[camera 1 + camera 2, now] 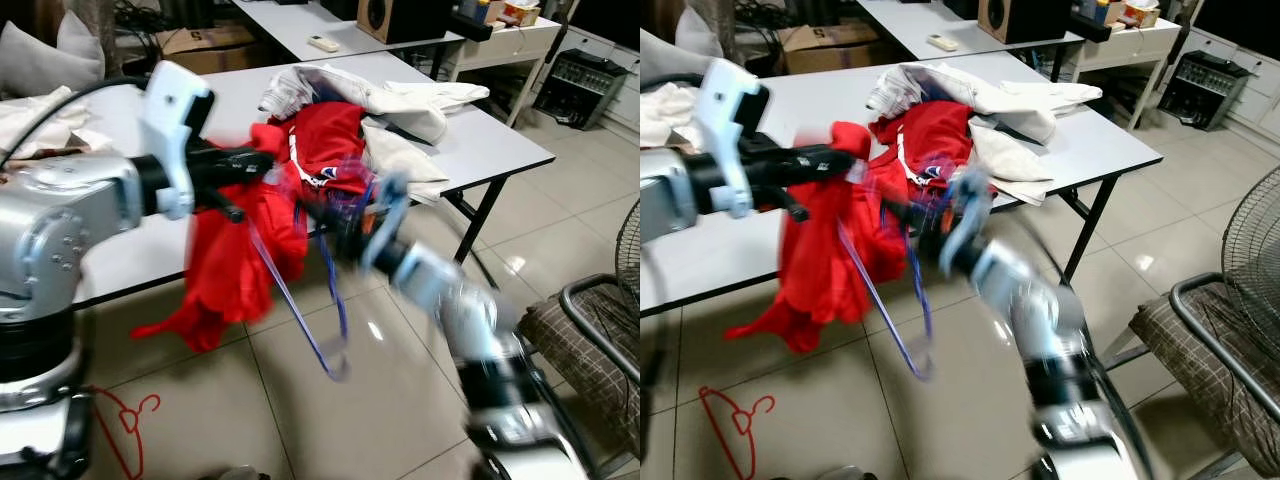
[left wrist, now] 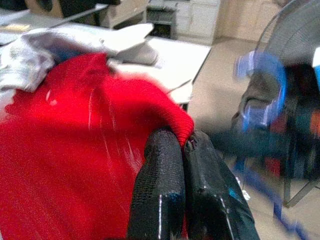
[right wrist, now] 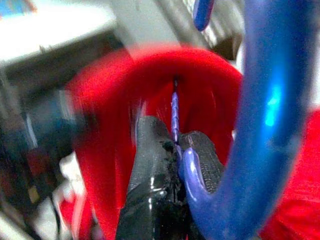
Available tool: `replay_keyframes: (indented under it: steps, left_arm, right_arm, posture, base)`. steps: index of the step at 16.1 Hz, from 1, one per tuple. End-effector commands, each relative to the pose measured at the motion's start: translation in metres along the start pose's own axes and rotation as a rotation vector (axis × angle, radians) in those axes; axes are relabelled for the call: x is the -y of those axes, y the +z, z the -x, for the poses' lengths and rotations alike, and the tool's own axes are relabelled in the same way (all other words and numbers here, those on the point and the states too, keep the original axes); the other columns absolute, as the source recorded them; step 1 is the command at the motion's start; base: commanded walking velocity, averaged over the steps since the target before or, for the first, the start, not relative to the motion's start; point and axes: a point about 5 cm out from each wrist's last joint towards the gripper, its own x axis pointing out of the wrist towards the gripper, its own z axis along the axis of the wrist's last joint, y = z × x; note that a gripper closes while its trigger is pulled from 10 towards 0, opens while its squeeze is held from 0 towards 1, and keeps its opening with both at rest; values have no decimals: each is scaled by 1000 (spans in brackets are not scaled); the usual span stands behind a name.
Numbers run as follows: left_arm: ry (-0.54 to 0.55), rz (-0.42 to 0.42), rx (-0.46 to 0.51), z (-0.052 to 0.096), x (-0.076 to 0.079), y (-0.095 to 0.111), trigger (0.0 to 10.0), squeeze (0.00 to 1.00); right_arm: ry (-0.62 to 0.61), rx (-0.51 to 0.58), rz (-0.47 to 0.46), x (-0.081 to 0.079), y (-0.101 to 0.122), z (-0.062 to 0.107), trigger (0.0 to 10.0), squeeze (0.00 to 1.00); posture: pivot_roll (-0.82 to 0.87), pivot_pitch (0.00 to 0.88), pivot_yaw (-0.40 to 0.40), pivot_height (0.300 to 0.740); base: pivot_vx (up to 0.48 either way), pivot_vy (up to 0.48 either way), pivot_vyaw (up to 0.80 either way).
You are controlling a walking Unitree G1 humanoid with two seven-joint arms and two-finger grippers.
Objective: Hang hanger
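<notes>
The silver left arm [image 1: 70, 220] fills the near left, its left gripper [image 2: 186, 145] pinched tight on a fold of the red shirt [image 1: 235, 250], a soft knit that hangs crumpled off the table's front edge. The right arm, blurred, reaches up from the lower right; the right gripper [image 3: 175, 145] has its fingers closed on the thin twisted neck of the blue hanger [image 1: 330, 300], whose glossy hook curves just beside them. The hanger's slim wire body dangles below the shirt, above the floor.

The floor [image 1: 330, 420] is pale glossy tile. The table [image 1: 500, 140] is long, flat and white on black legs, with a heap of white cloth [image 1: 400, 110] next to the shirt. A woven chair [image 1: 590, 340] with a dark tube frame stands at right. A red hanger [image 1: 125, 425] lies on the tiles at lower left
</notes>
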Motion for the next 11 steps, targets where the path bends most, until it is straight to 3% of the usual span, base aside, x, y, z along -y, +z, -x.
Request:
replay_keyframes:
  steps: [1, 4, 5, 7, 11]
  left_arm:
    - [-25, -16, -23, 0, 4, -2, 0, 0]
    - [-69, 3, -50, -2, 11, -11, 0, 0]
    - [-111, 24, -43, -4, 17, -10, 0, 0]
    - [-165, 21, -68, -3, 24, -11, 0, 0]
    - [-241, 25, -130, -2, 37, -21, 0, 0]
  right_arm:
    - [-20, 116, -44, 3, 18, 0, 10000, 0]
    - [-92, 214, -232, 16, 19, -7, 10000, 0]
    - [-128, 231, -253, 20, 17, -11, 10000, 0]
    - [-165, 328, -423, 24, 20, -20, 10000, 0]
    - [-194, 455, -532, 21, 28, -37, 10000, 0]
  posture:
    - [-1, 0, -35, 740]
    - [8, 0, -39, 740]
    - [13, 0, -39, 740]
    - [22, 0, -41, 740]
    - [35, 0, -41, 740]
  base:
    - [0, 0, 0]
    - [0, 0, 0]
    - [0, 0, 0]
    - [0, 0, 0]
    - [0, 0, 0]
